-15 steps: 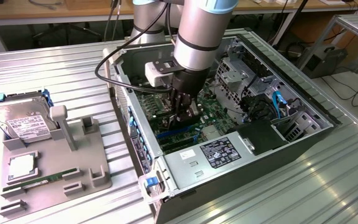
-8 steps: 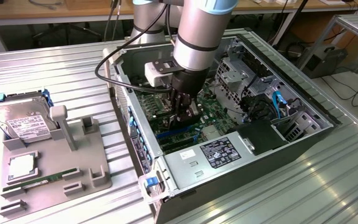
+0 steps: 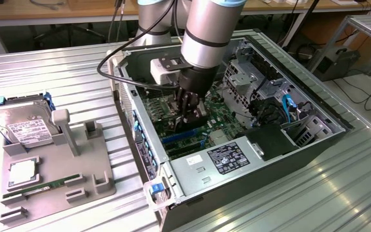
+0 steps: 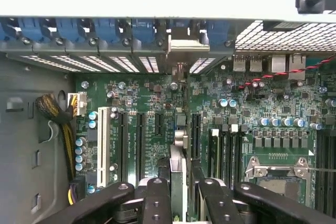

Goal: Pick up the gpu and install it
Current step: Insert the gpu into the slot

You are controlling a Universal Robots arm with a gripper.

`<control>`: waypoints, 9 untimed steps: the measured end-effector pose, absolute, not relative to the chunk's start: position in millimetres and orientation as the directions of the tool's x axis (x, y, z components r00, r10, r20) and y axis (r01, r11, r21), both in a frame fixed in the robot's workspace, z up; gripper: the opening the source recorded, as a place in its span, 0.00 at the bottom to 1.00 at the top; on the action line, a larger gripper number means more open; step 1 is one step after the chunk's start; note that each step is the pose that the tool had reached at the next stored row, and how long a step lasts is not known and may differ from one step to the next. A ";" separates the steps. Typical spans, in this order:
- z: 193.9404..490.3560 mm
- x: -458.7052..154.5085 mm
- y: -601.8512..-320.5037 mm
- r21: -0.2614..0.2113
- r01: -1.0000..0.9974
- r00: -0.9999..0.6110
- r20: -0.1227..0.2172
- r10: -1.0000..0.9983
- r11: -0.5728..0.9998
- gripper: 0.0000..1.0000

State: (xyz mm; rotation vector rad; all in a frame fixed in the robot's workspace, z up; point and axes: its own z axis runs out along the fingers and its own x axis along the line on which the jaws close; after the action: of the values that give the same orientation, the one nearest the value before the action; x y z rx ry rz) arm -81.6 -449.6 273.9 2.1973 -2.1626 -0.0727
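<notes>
Inside the open computer case (image 3: 314,104), my gripper (image 3: 191,115) reaches down over the green motherboard (image 3: 221,118). It is shut on the gpu (image 3: 197,108), a thin dark card held upright on its edge. From the wrist, the gpu (image 4: 178,163) shows edge-on between the two black fingers (image 4: 157,200). Its silvery bracket (image 4: 181,45) lies against the case's rear slot openings. The card's lower edge lines up with the expansion slots (image 4: 140,140). Whether it sits fully in a slot I cannot tell.
A grey tray (image 3: 98,169) at the exterior view's left holds a silver hard drive (image 3: 21,123), a processor chip (image 3: 23,171) and a green memory stick (image 3: 34,189). In the case are the power supply (image 3: 227,157), drive cage (image 3: 253,72), processor socket (image 4: 275,174) and cables (image 4: 55,108).
</notes>
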 end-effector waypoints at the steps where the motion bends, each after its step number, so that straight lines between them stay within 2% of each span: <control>1: 273.5 -81.6 -449.7 0.074 -0.997 0.011 0.007 -1.000 -0.011 0.26; 9: 269.2 -84.0 -454.5 0.074 -0.997 -0.004 0.008 -1.000 0.005 0.26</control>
State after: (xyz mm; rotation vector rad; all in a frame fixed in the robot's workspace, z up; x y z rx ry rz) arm -84.0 -454.5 269.2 2.1746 -2.1850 -0.0724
